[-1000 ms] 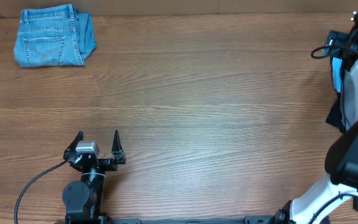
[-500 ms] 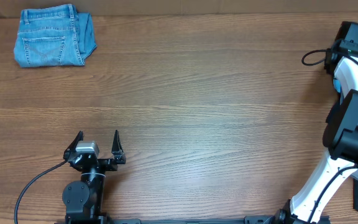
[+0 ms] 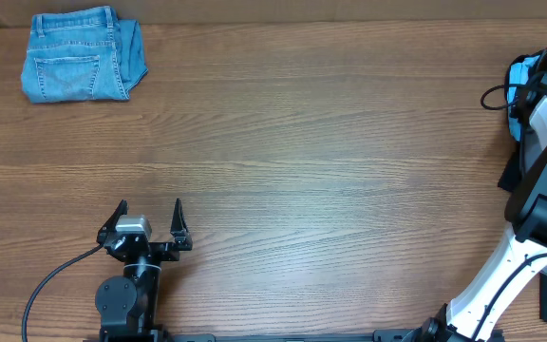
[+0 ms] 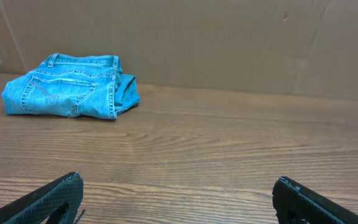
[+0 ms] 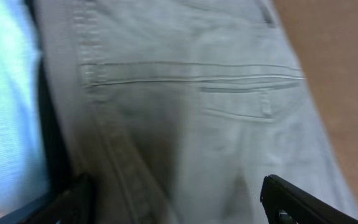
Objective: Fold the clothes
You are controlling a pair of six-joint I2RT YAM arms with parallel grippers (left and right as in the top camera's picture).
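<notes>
A pair of blue jeans (image 3: 84, 55) lies folded at the far left corner of the surface (image 3: 330, 180), apparently set aside to leave the middle free for the next piece. The left end effector (image 3: 150, 203) rests released at the near edge, holding nothing. The right end effector (image 5: 178, 186) hangs over the right end of the surface, fingers wide apart close over a pale grey garment (image 5: 229, 124), gripping nothing yet and likely poised to fetch it for folding.
</notes>
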